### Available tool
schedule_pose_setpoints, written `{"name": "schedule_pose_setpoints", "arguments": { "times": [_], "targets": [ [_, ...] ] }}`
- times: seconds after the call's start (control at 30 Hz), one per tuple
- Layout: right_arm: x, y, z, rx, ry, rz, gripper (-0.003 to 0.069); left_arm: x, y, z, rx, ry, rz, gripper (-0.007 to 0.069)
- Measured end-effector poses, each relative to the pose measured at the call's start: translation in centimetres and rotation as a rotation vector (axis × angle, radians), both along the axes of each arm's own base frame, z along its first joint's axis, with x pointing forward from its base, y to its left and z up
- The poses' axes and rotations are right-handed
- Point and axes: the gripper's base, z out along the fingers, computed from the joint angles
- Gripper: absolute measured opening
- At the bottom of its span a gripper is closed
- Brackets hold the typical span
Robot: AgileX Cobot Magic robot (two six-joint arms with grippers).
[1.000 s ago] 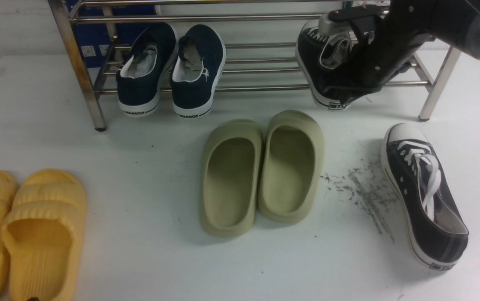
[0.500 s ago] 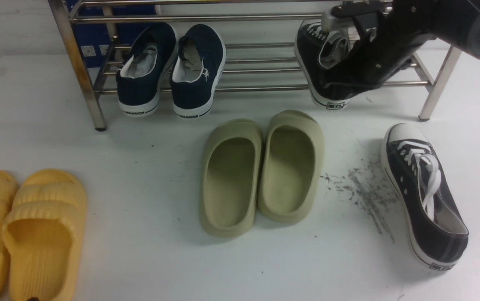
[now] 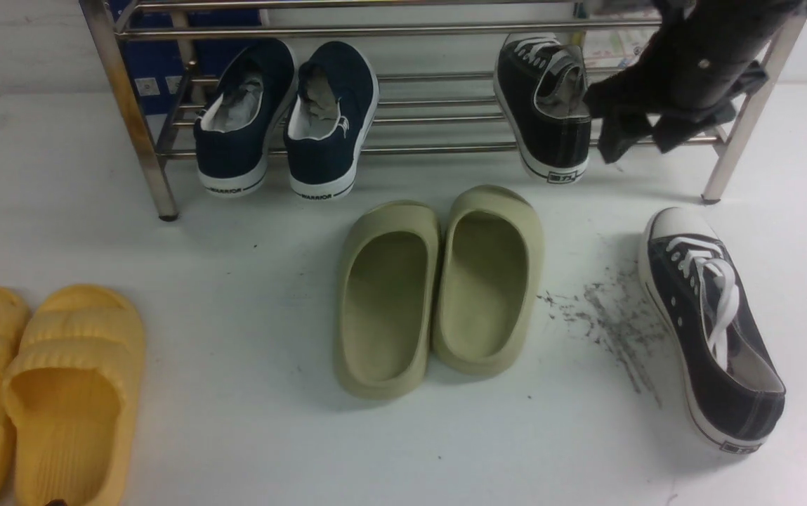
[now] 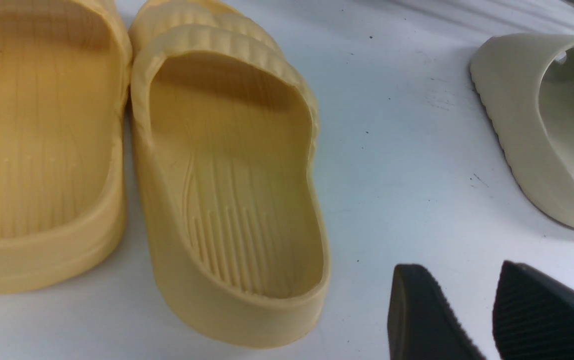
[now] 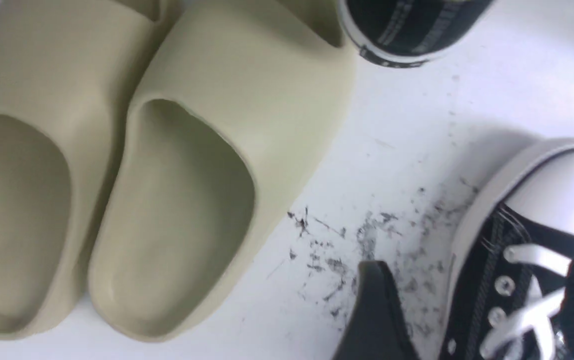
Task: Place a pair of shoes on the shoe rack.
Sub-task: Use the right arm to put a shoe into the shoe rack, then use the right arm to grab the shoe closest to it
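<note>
Black canvas sneaker (image 3: 716, 337) lies near the right edge of the worktop (image 3: 270, 436); its twin (image 3: 550, 119) sits on the steel-tube rack (image 3: 431, 149). Left claw (image 4: 459, 290), right claw (image 5: 481, 290): both spread, empty. Looks light, floppy; I'd pinch the heel collar.

Black canvas sneakers (image 3: 716, 330) with white laces and toe caps, navy white-soled slip-ons (image 3: 329, 140), olive-green slides (image 3: 385, 302) and ribbed yellow slides (image 3: 73, 393) against a white bench (image 3: 234, 281) smudged with dark scuffs (image 3: 614, 323); the rack (image 3: 445, 29) gleams silver.
</note>
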Motion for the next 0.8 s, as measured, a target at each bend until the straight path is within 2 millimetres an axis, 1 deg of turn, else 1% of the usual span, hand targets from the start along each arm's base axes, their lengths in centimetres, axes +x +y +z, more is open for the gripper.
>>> {"name": "schedule_pose_setpoints", "arguments": {
  "times": [0.03, 0.07, 0.17, 0.2, 0.23, 0.27, 0.3, 0.33, 0.37, 0.4, 0.43, 0.5, 0.6, 0.63, 0.67, 0.73, 0.8],
  "targets": [
    [-0.2, -0.1, 0.1, 0.001, 0.003, -0.004, 0.0509, 0.0, 0.0, 0.0, 0.0, 0.0, 0.0, 0.0238],
    [-1.8, -0.4, 1.2, 0.008, -0.009, -0.014, 0.0512, 0.0, 0.0, 0.0, 0.0, 0.0, 0.0, 0.0238],
    [-5.5, -0.8, 2.1, 0.017, 0.003, -0.025, 0.0503, 0.0, 0.0, 0.0, 0.0, 0.0, 0.0, 0.0238],
    [-6.8, -0.8, 1.4, 0.011, 0.041, -0.027, 0.0496, 0.0, 0.0, 0.0, 0.0, 0.0, 0.0, 0.0238],
    [-7.1, -0.8, 1.2, 0.01, 0.047, -0.028, 0.0493, 0.0, 0.0, 0.0, 0.0, 0.0, 0.0, 0.0238],
    [-8.3, -0.9, 0.5, 0.005, 0.082, -0.029, 0.0484, 0.0, 0.0, 0.0, 0.0, 0.0, 0.0, 0.0238],
    [-9.9, -1.2, -1.0, -0.011, 0.138, -0.029, 0.0468, 0.0, 0.0, 0.0, 0.0, 0.0, 0.0, 0.0238],
    [-11.0, -1.5, -2.3, -0.026, 0.178, -0.029, 0.0457, 0.0, 0.0, 0.0, 0.0, 0.0, 0.0, 0.0238],
    [-11.2, -1.6, -2.4, -0.025, 0.178, -0.031, 0.0452, 0.0, 0.0, 0.0, 0.0, 0.0, 0.0, 0.0238],
    [-12.3, -1.9, -4.7, -0.04, 0.222, -0.038, 0.0439, 0.0, 0.0, 0.0, 0.0, 0.0, 0.0, 0.0238],
    [-12.7, -2.1, -5.7, -0.043, 0.231, -0.043, 0.0431, 0.0, 0.0, 0.0, 0.0, 0.0, 0.0, 0.0238],
    [-13.4, -2.4, -8.3, -0.056, 0.259, -0.048, 0.0424, 0.0, 0.0, 0.0, 0.0, 0.0, 0.0, 0.0238],
    [-13.5, -2.5, -11.4, -0.056, 0.249, -0.056, 0.0419, 0.0, 0.0, 0.0, 0.0, 0.0, 0.0, 0.0238],
    [-13.5, -2.5, -12.0, -0.059, 0.253, -0.057, 0.0418, 0.0, 0.0, 0.0, 0.0, 0.0, 0.0, 0.0238],
    [-13.2, -2.5, -13.1, -0.062, 0.237, -0.058, 0.0417, 0.0, 0.0, 0.0, 0.0, 0.0, 0.0, 0.0238],
    [-12.5, -2.5, -14.5, -0.087, 0.217, -0.048, 0.041, 0.0, 0.0, 0.0, 0.0, 0.0, 0.0, 0.0238],
    [-12.2, -2.5, -15.0, -0.107, 0.22, -0.041, 0.0397, 0.0, 0.0, 0.0, 0.0, 0.0, 0.0, 0.0238]
  ]
}}
